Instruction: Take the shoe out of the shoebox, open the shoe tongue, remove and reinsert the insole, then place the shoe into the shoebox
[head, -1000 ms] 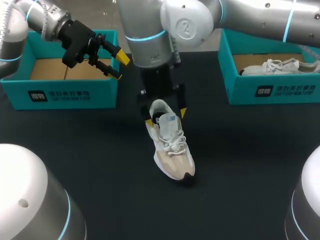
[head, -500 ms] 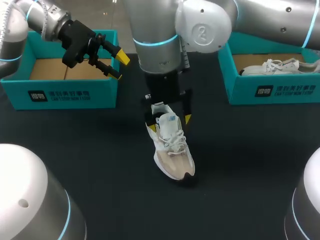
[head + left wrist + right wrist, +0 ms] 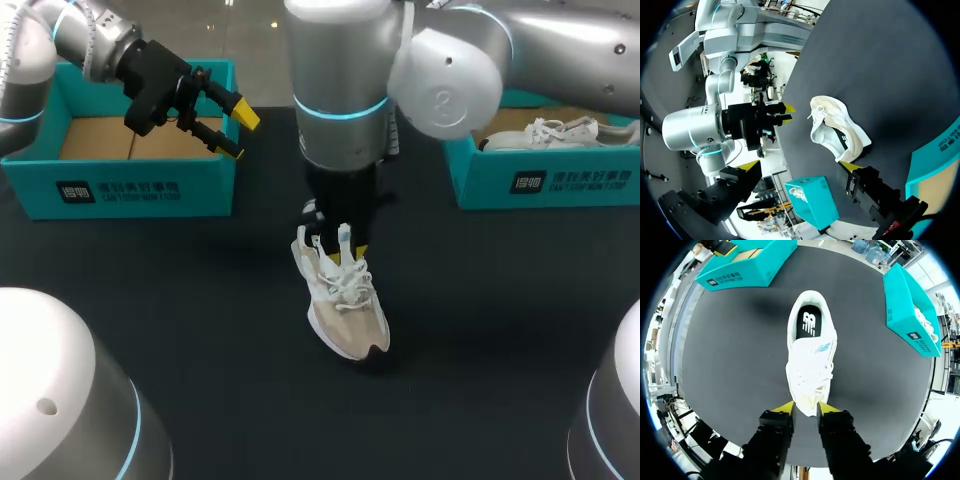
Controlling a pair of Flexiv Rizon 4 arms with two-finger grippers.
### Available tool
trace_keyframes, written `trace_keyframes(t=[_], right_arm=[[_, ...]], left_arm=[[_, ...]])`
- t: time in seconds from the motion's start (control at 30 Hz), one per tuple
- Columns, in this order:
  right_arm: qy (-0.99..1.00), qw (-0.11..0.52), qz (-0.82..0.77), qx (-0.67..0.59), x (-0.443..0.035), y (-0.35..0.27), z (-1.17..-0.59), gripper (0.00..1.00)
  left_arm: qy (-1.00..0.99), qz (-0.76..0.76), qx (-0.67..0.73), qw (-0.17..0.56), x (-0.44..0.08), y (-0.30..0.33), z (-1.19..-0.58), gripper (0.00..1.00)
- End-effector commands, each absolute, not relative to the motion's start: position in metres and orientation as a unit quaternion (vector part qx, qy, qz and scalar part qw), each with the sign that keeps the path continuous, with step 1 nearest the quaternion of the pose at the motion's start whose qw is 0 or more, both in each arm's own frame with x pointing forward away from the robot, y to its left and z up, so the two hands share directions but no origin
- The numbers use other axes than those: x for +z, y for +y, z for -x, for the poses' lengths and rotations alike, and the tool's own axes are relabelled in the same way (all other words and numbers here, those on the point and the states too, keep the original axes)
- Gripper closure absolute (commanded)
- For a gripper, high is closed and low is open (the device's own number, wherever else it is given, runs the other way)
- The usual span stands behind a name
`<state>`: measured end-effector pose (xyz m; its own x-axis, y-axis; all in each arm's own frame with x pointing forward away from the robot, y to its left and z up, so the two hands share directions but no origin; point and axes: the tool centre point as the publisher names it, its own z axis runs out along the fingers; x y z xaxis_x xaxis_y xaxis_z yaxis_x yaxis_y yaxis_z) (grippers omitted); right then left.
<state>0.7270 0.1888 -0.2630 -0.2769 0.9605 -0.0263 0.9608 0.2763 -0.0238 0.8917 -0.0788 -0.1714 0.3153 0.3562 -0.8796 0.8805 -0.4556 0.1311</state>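
Dark table under two arms: at upper left, the left pincer hangs spread above a shoebox, well apart from the shoe at centre, toe pointing lower right. The nearer right pincer clamps its laced upper from above.

We see a table with a dark, matte top, and three things resting directly on it. A white shoe sits upright on its sole near the middle, its heel toward the far edge and its beige, dark-tipped toe toward the near edge, turned slightly to our right. The left shoebox, teal and open-topped, stands at the far left. The right shoebox, also teal, stands at the far right, well apart from the shoe
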Motion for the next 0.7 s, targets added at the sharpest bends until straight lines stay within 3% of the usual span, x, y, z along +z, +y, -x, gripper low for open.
trace_keyframes(t=[0.03,0.23,0.7], right_arm=[[0.800,0.022,-0.599,0.023,-0.268,0.182,-0.725,1.00],[0.805,0.063,-0.586,0.071,-0.275,0.183,-0.730,1.00],[0.806,0.068,-0.580,0.095,-0.290,0.198,-0.758,1.00]], left_arm=[[0.414,-0.748,-0.412,0.316,-0.171,-0.078,-0.891,0.00],[0.414,-0.748,-0.412,0.316,-0.171,-0.078,-0.891,0.00],[0.414,-0.748,-0.412,0.316,-0.171,-0.078,-0.891,0.00]])
